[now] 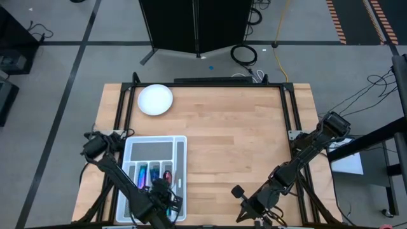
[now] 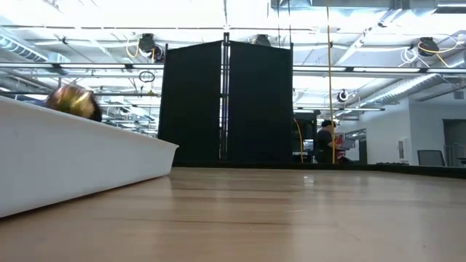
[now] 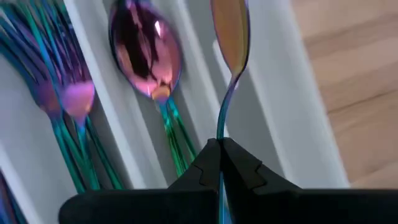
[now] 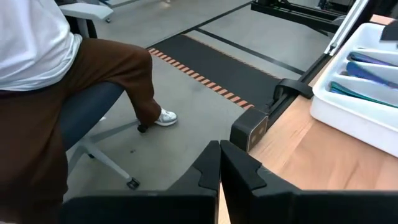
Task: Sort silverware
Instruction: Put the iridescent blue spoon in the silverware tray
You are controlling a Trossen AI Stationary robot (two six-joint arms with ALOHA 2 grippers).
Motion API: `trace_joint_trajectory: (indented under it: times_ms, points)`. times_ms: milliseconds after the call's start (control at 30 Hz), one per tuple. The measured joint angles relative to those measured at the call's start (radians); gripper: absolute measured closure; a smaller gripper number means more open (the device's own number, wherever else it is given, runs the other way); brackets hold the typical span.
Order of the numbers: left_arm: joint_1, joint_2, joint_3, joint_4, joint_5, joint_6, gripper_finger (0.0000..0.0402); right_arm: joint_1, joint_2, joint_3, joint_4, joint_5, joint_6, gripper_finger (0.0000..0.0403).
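The translucent white tray sits at the table's near left. Rainbow forks and spoons lie in its long compartments, and more pieces show from above. My left gripper hovers over the tray's near end and is shut on a small spoon with a gold bowl. A gold rounded shape rises above the tray wall in the low view. My right gripper is shut and empty at the near edge, right of the tray. My left gripper pinches the small spoon's thin handle between its two fingers, and the handle passes back between them. The spoon juts forward from the fingers, its gold bowl over the divider beside the tray's narrow right compartment. It looks lifted off the tray floor.
A white round plate sits near the table's far left corner. Bare wood fills the middle and right of the table. A person sits on a wheeled chair beyond the near edge. Black metal frame rails edge the table.
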Motion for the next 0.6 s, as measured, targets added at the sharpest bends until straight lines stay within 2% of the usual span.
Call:
trace_joint_trajectory:
  times_ms: [167, 400, 600]
  points:
    - [0.002, 0.033, 0.000, 0.019, 0.029, -0.017, 0.0400, 0.000, 0.000, 0.000, 0.000, 0.000, -0.007, 0.0403]
    - [0.009, 0.010, 0.000, -0.003, -0.001, -0.017, 0.0401, 0.000, 0.001, 0.000, 0.000, 0.000, -0.028, 0.0403]
    - [0.005, -0.008, 0.002, -0.083, 0.070, -0.027, 0.0401, 0.000, 0.001, 0.000, 0.000, 0.000, -0.046, 0.0403]
